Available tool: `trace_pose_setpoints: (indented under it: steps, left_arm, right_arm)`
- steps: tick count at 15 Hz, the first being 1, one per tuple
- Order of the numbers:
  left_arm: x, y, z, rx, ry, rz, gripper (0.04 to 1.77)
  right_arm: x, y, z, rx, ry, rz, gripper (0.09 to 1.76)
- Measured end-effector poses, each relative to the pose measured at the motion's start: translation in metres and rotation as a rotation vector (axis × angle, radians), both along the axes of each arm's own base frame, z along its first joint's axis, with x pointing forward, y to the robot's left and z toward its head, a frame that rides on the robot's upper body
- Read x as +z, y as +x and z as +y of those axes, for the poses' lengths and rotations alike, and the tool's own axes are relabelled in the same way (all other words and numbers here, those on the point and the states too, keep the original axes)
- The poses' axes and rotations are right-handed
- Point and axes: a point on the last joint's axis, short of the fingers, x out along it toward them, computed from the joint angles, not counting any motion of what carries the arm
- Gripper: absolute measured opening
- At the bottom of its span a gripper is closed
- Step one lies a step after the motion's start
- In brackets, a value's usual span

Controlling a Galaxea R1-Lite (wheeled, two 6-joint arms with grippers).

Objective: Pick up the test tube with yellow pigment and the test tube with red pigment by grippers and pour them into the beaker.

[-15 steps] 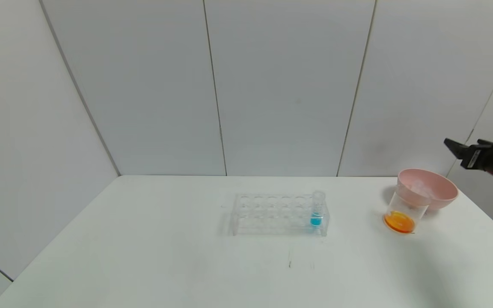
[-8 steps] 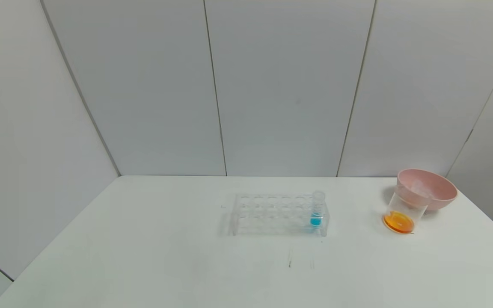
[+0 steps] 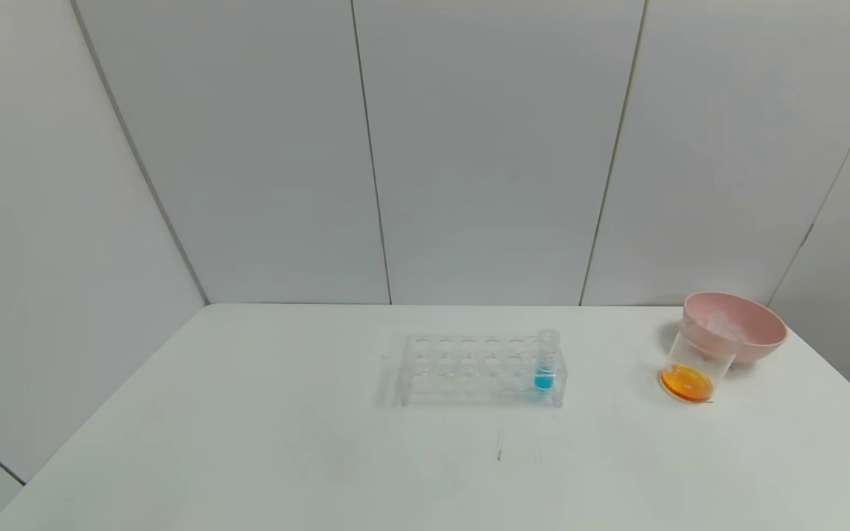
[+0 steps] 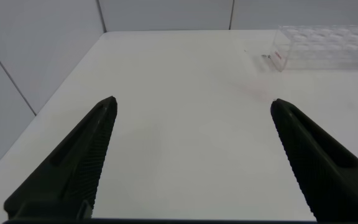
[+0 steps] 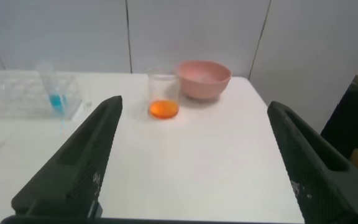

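Observation:
The clear beaker point(image 3: 693, 368) stands at the table's right with orange liquid at its bottom; it also shows in the right wrist view point(image 5: 163, 93). The yellow and red test tubes cannot be made out; something pale lies in the pink bowl. Neither gripper shows in the head view. My left gripper point(image 4: 192, 106) is open and empty above bare table at the left. My right gripper point(image 5: 194, 102) is open and empty above the table's near right part, short of the beaker.
A pink bowl point(image 3: 753, 335) stands right behind the beaker, also in the right wrist view point(image 5: 204, 79). A clear tube rack point(image 3: 469, 367) sits mid-table with a blue-liquid tube point(image 3: 545, 360) at its right end. The table's right edge is near the bowl.
My right gripper, raised at the right edge of the head view one second ago, has left that view. The beaker, bowl and rack have not moved.

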Motion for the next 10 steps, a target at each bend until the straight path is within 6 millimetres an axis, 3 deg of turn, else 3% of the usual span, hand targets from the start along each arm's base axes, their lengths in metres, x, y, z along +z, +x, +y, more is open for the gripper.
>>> trace_pose_setpoints:
  steps: [3, 6, 10]
  left_arm:
    - [0.0, 0.0, 0.0, 0.0, 0.0, 0.0, 1.76]
    - [0.0, 0.0, 0.0, 0.0, 0.0, 0.0, 1.76]
    - [0.0, 0.0, 0.0, 0.0, 0.0, 0.0, 1.76]
  right_arm:
    - [-0.036, -0.009, 0.001, 0.045, -0.023, 0.125, 1.68]
    - [-0.052, -0.016, 0.002, 0.12, -0.024, 0.183, 1.69]
    - [-0.051, -0.019, 0.002, 0.127, -0.023, 0.118, 1.7]
